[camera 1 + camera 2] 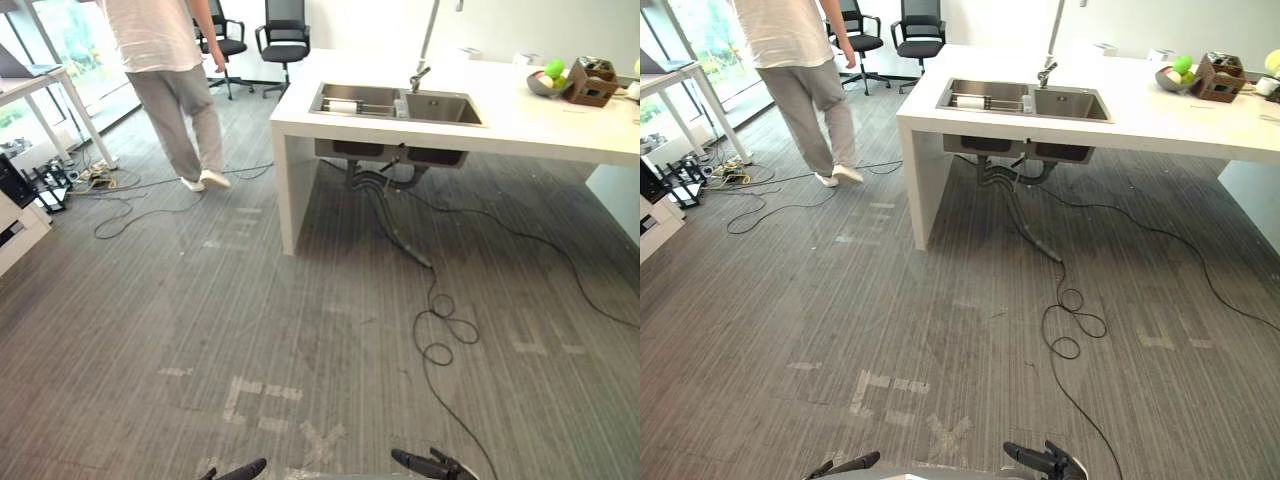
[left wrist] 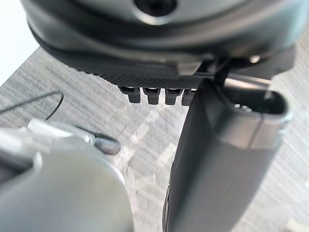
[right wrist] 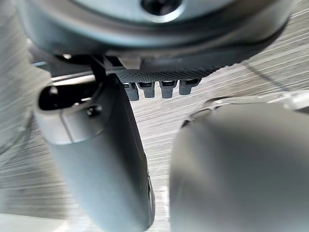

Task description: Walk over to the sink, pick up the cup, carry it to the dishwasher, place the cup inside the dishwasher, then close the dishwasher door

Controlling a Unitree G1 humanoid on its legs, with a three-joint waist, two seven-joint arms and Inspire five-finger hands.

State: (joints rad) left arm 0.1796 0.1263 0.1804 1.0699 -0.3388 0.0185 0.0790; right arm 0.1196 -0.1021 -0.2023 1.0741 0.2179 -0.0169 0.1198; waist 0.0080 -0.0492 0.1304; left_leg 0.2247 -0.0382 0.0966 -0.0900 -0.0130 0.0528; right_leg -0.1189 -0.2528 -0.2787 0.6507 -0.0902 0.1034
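A steel double sink (image 1: 398,104) is set into a white counter (image 1: 520,125) several steps ahead, with a tall tap (image 1: 422,60) behind it. Something small and white (image 1: 343,105) lies in the left basin; I cannot tell whether it is the cup. My left hand (image 1: 245,468) and right hand (image 1: 420,463) hang low at the near edge of the eye views, far from the sink. In the wrist views the left hand (image 2: 217,164) and the right hand (image 3: 106,159) are open and hold nothing, with grey floor past them.
A person (image 1: 170,80) in a white top walks away at the back left. Black cables (image 1: 440,320) loop across the floor below the sink. Office chairs (image 1: 283,35) stand behind, a desk (image 1: 30,85) at the left. A fruit bowl (image 1: 550,80) and brown box (image 1: 592,82) sit on the counter.
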